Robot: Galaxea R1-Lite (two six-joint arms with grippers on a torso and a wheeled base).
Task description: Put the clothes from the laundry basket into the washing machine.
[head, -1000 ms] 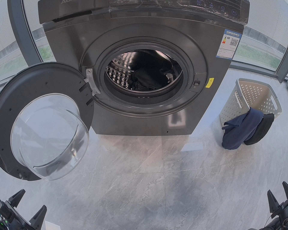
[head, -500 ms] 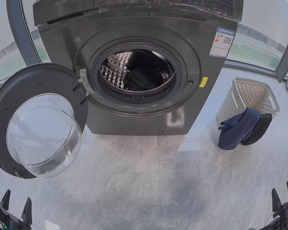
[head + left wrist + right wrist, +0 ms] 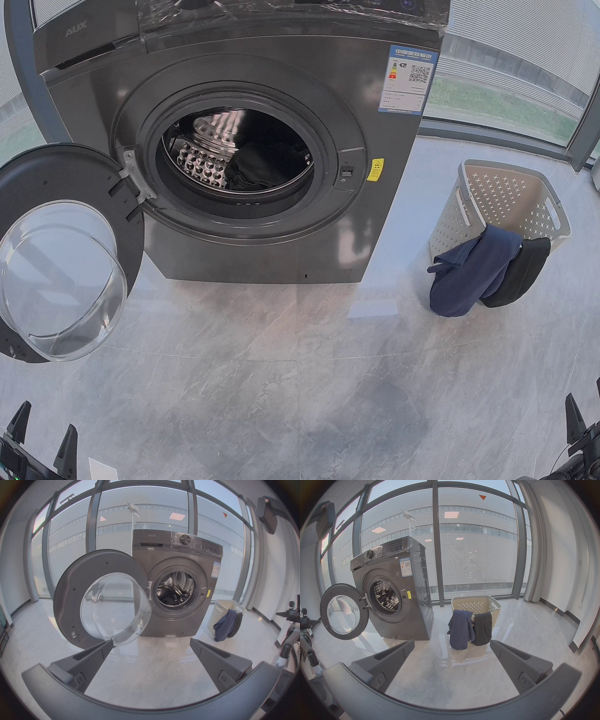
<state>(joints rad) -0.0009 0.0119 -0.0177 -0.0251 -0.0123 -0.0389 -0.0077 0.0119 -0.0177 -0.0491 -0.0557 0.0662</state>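
A dark grey washing machine [image 3: 250, 162] stands ahead with its round door [image 3: 59, 250] swung wide to the left. Dark clothing [image 3: 253, 165] lies inside the drum. To its right a beige laundry basket [image 3: 506, 197] sits on the floor, a navy garment [image 3: 469, 272] and a black garment [image 3: 515, 272] draped over its front rim. My left gripper [image 3: 151, 658] is open and empty, low at the near left, facing the machine [image 3: 178, 583]. My right gripper [image 3: 451, 658] is open and empty at the near right, facing the basket [image 3: 476, 605] and the navy garment [image 3: 461, 628].
Polished grey tile floor [image 3: 300, 375] spreads between me and the machine. Floor-to-ceiling windows [image 3: 478, 542] run behind the machine and basket. The open door juts out over the floor at the left.
The whole head view has shifted, so the machine and basket sit further left in the picture: the camera moved. Both grippers stay low at the near corners, open.
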